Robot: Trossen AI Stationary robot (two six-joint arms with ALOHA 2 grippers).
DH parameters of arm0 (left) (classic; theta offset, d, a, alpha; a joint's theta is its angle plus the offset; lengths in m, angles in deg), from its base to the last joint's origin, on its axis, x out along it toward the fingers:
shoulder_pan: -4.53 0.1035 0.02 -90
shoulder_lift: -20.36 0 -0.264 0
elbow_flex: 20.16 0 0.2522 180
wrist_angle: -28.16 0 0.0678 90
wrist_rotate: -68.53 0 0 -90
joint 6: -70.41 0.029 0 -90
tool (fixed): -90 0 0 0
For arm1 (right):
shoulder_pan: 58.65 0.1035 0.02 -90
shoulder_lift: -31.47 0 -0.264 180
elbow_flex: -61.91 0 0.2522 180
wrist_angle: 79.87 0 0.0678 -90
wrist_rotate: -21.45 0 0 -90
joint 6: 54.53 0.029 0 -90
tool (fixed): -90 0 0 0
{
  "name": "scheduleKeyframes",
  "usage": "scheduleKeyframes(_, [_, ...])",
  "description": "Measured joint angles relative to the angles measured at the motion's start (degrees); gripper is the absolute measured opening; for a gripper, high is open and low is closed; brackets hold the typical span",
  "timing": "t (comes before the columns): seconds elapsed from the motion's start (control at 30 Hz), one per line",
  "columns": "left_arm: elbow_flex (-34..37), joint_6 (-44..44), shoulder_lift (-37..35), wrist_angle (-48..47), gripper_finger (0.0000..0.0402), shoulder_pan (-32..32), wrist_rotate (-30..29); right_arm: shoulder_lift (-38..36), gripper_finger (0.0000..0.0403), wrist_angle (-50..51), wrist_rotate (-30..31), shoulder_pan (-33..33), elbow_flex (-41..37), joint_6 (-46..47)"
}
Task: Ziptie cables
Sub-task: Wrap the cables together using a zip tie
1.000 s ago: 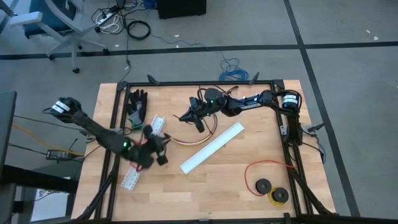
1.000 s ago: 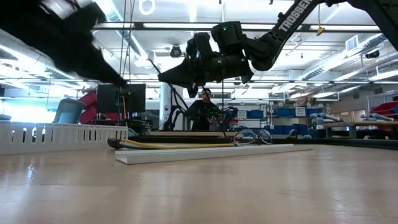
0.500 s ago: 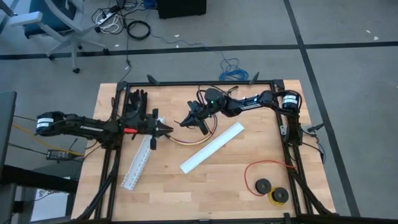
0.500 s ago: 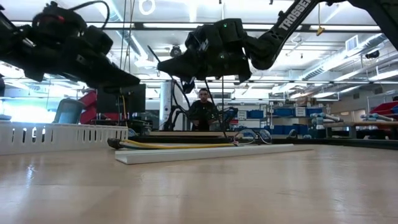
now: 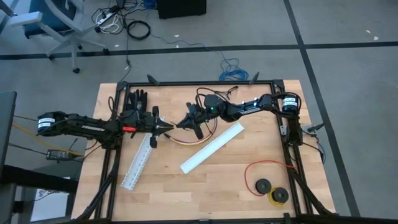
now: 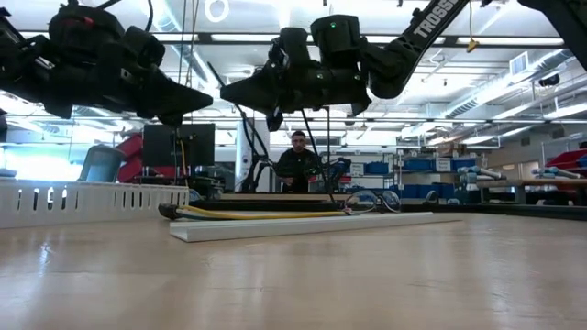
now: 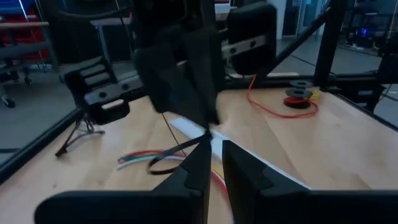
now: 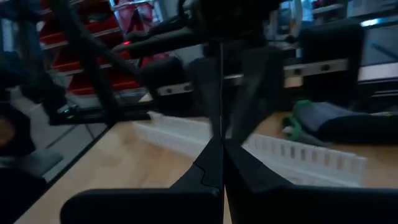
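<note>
Wooden table point(image 5: 230, 174), white slotted channels point(image 5: 212, 147), person point(image 6: 299, 158) in workshop behind

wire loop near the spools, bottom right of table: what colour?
Red wire loop, clearest in the high view.

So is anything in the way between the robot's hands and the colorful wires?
Nothing visible blocks them. The left end effector and right end effector meet tip to tip in the air, right above the cables lying on the table. The white channels lie off to the sides.
</note>
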Motion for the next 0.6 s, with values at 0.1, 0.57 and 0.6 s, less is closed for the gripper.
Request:
scheduleKeyframes(0.1, [0.0,0.19,0.0,0.33,0.0048,-0.01,-0.42,0.0,0.0,-0.02,-0.6,-0.02,0.0,-0.02])
scheduleKeyframes(0.57, [-0.06,3.12,-0.01,6.01,0.0048,-0.01,3.14,0.02,0.0,-0.14,-8.36,0.07,0.0,0.31])
scheduleKeyframes(0.6, [-0.07,3.12,0.0,6.22,0.0048,-0.01,3.44,0.04,0.0,-0.22,-8.37,0.1,0.0,0.32])
